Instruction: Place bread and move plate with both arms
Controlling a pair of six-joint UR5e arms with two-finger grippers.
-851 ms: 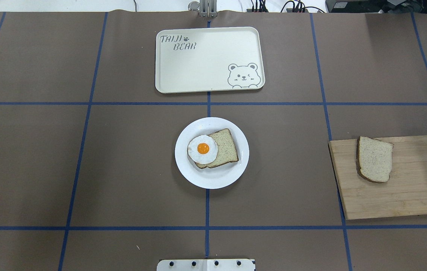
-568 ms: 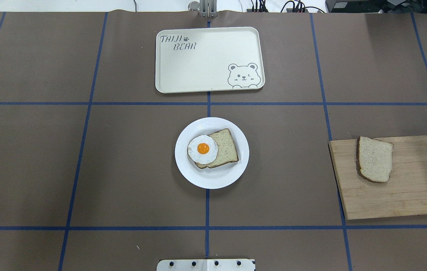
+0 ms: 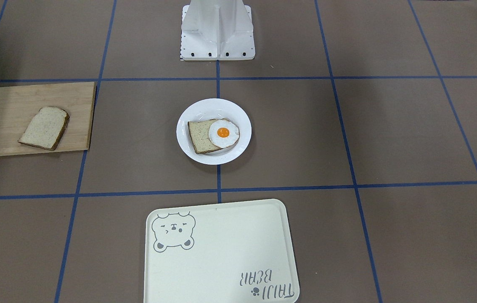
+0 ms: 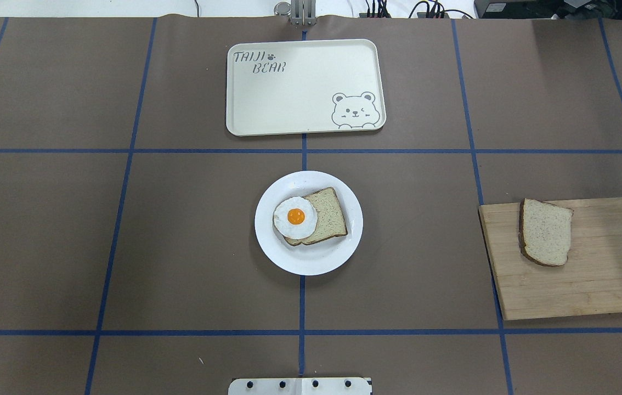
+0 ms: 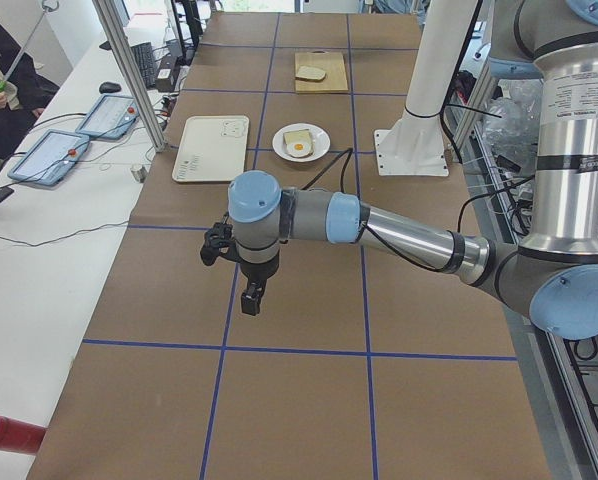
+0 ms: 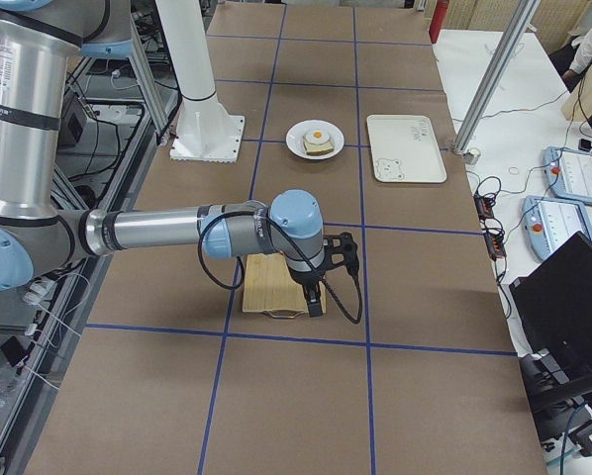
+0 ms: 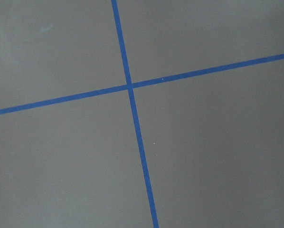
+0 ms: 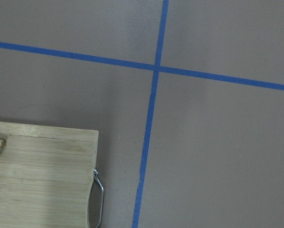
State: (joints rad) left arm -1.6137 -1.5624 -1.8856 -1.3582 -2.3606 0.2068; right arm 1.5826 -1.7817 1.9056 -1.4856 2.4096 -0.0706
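The left gripper [image 5: 251, 297] hangs over bare bench [image 4: 179, 247]. The right gripper [image 6: 314, 300] hangs by the handle end of the wooden cutting board [image 4: 591, 285]. I cannot tell whether either is open. The bread [image 4: 546, 232] lies flat on that board. At mid-bench the white plate [image 4: 309, 260] holds a second slice [image 4: 330, 216] and a fried egg [image 4: 295, 217]. Beyond it lies the bear tray [image 4: 300, 93].

A robotics lab: blue-taped grid table [image 4: 179, 247], teach pendants [image 6: 571, 170], aluminium framing [image 6: 492, 74].

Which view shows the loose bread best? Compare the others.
Overhead exterior: the bread lies whole, large, unobstructed. Front-facing shows it whole too; exterior left, tiny; right wrist, only a corner; exterior right and left wrist, nothing.
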